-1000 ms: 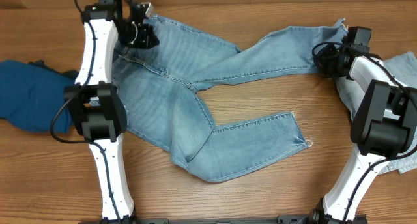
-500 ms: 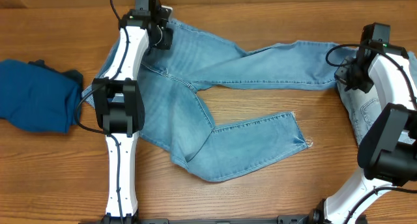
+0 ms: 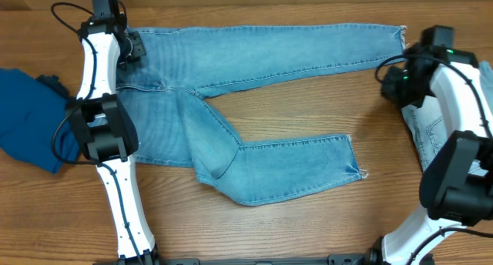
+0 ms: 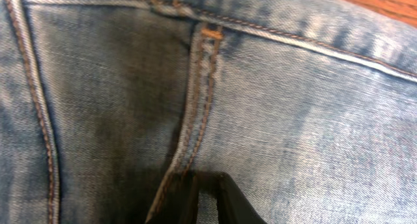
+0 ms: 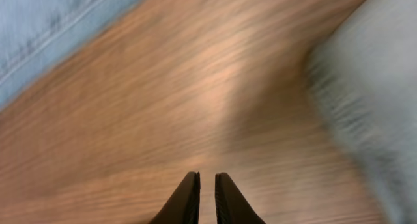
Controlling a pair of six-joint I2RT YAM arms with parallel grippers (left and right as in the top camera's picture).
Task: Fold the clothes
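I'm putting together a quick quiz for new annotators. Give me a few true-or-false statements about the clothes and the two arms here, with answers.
1. The jeans lie spread out on the table, not yet folded. True.
2. The right gripper holds a leg hem. False: its fingers hold nothing and are over bare table.
3. A dark blue garment lies at the left end. True.
4. The left gripper is at an ankle hem. False: it is at the waistband.
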